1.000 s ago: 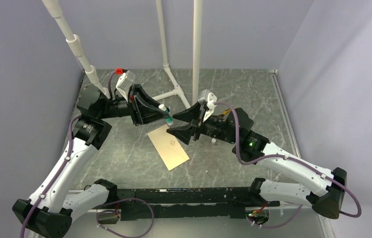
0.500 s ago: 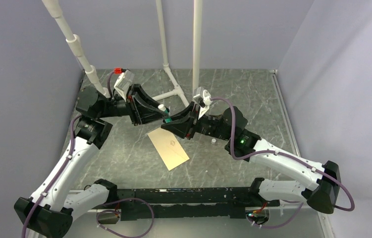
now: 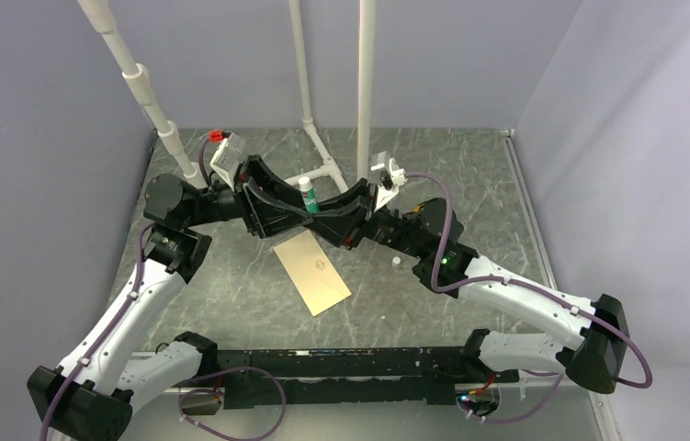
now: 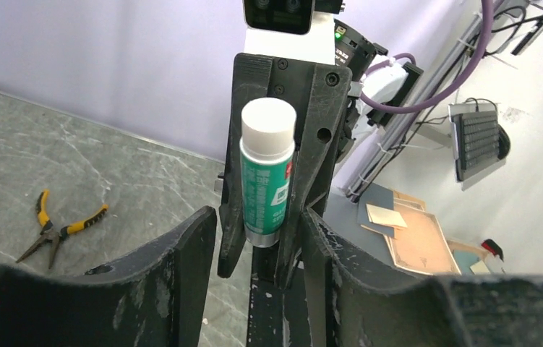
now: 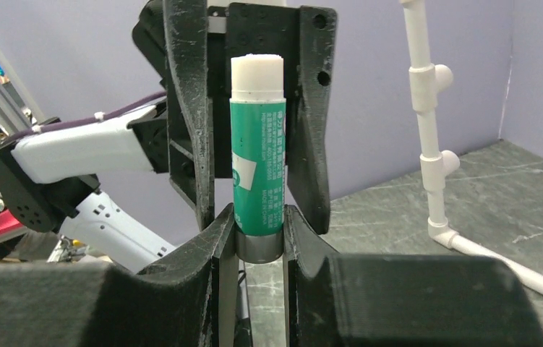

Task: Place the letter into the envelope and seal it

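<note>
While tan envelope (image 3: pixel 313 273) lies flat, faintly marked | right claw (image 5: pixel 259 220) clamps glue stick (image 5: pixel 257 166) | left claw (image 4: pixel 257 238) apart

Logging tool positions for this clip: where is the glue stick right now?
Top view: the glue stick is mid-air near frame centre, clamped by the right gripper, flanked by the left gripper's open fingers, over the envelope's far end.

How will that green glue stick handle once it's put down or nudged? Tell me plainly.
The glue stick looks a rigid round tube, so it probably won't flex where the right tool clamps it. Its smooth label may let it slip. Narrow and tall, it would likely tip if stood up, then roll.
</note>
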Robot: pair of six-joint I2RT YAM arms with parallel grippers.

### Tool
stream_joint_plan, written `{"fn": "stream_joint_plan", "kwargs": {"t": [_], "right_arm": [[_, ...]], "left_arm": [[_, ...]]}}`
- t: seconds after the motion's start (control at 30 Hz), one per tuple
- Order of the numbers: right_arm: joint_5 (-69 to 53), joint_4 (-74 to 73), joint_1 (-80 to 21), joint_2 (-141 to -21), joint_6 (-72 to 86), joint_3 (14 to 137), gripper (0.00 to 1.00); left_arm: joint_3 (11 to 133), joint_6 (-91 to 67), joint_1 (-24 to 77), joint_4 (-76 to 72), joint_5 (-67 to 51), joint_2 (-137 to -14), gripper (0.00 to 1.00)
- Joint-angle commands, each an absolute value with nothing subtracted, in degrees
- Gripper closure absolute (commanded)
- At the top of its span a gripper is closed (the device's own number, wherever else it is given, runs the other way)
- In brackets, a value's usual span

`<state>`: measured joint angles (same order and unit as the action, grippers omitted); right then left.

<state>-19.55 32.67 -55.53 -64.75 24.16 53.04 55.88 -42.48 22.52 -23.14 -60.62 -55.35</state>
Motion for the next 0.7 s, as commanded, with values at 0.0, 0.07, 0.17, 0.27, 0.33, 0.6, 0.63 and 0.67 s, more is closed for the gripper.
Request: {"fn": "stream_joint_plan", "kwargs": {"t": [0.0,0.07,0.17,0.27,0.33,0.6,0.63,0.67], "right_arm": [[-20.9,39.8,-55.3,-65.5,26.1,53.5,1.0],[-22.4,38.7,-55.3,-66.2,25.9,54.2,1.0],[-22.5,39.2,-55.3,-66.5,26.5,53.8,1.0],[-22.5,39.5,-55.3,-66.6,26.7,53.7,1.0],[-22.6,39.4,-55.3,-66.6,26.8,53.9,1.0],[-23.1,39.9,-55.3,-66.4,27.3,54.1,1.0],[-23.2,40.1,-55.3,-66.5,27.3,54.1,1.0],[-23.5,40.2,-55.3,-66.6,27.5,54.2,1.0]], "left_arm": [[53.5,-46.6,22.7,-31.1,-55.3,-54.3,0.51],[52.3,-48.1,22.7,-33.4,-53.8,-54.1,0.51],[51.5,-50.2,22.7,-37.6,-53.0,-54.1,0.46],[51.2,-51.4,22.7,-39.7,-52.5,-54.2,0.42],[50.8,-51.9,22.7,-40.6,-51.4,-53.9,0.42],[50.2,-54.5,22.8,-43.8,-51.6,-55.2,0.57],[50.0,-55.0,22.8,-44.7,-52.0,-55.6,0.56],[49.7,-55.4,22.8,-45.5,-52.3,-55.9,0.56]]}}
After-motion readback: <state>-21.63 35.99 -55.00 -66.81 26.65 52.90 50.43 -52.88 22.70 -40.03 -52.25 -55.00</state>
